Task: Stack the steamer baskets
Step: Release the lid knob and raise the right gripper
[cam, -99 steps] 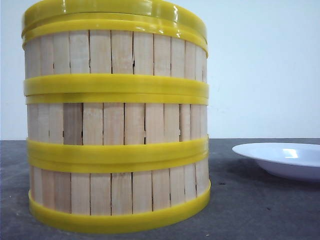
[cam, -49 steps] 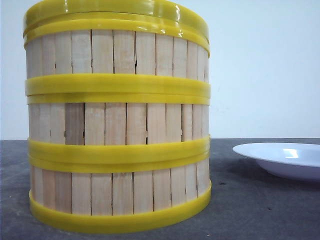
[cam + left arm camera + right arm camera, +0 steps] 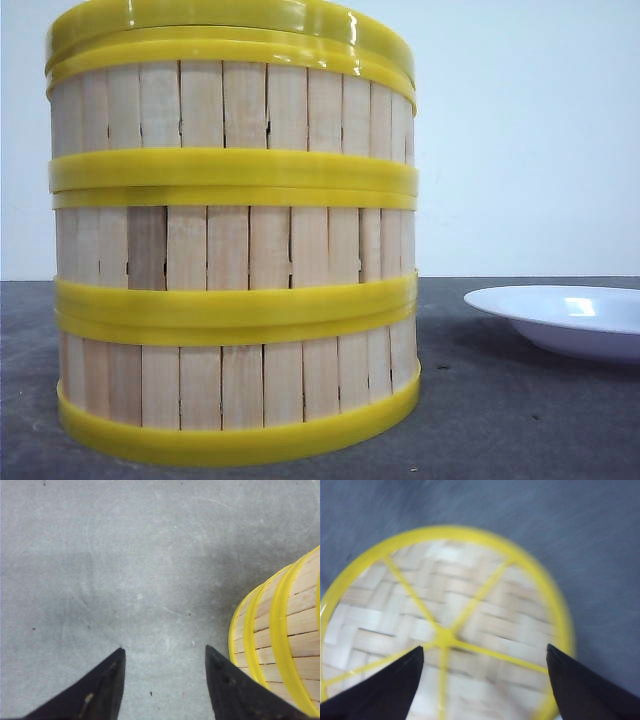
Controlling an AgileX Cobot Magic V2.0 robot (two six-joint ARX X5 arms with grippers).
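Three steamer baskets stood stacked near left, lid on top, white plate farther right. Left gripper spread beside stack, empty; right gripper spread above lid. Best retreat straight, no nudging

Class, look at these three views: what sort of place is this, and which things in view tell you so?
Probably a bare test bench, not a kitchen: the stacked steamer baskets and a white plate stand on a plain grey table before a blank white wall, with both open grippers above.
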